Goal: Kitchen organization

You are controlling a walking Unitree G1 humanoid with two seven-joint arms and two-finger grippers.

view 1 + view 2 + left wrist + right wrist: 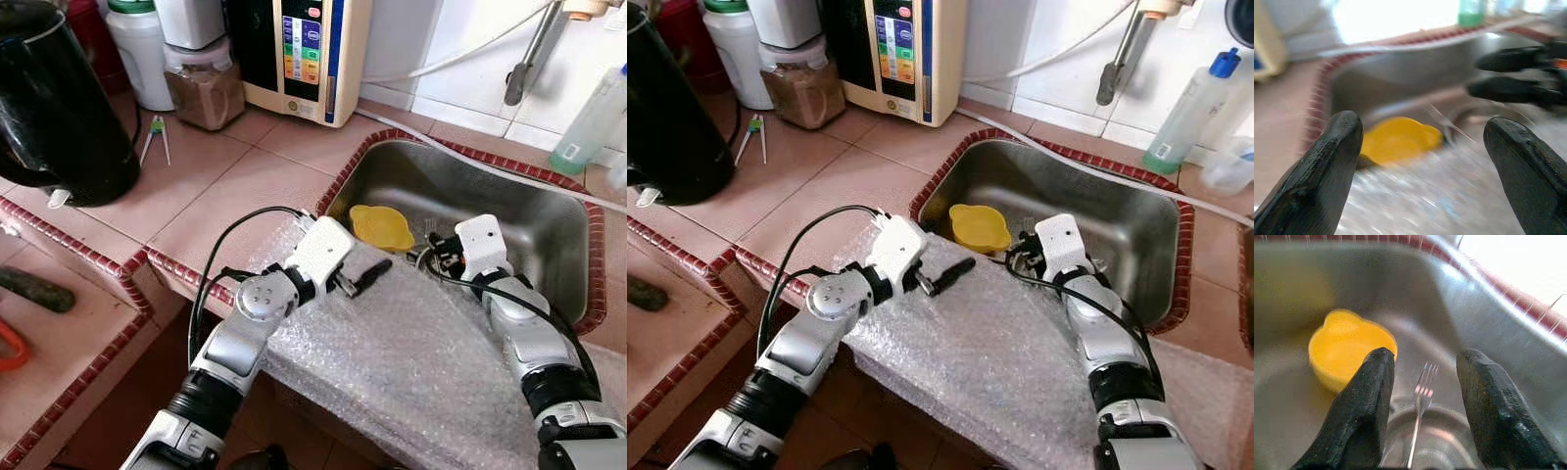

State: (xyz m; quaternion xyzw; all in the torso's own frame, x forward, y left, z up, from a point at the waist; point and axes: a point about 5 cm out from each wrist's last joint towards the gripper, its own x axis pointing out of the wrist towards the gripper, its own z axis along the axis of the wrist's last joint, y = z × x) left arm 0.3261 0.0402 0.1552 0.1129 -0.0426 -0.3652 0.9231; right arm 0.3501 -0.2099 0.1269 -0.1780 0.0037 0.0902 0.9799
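The 2 head views look down from above at the tiled counter and the steel sink (509,211), near enough to take in both forearms. Each wrist view looks close along its own fingers into that sink; all 4 share the yellow cup (1344,347).
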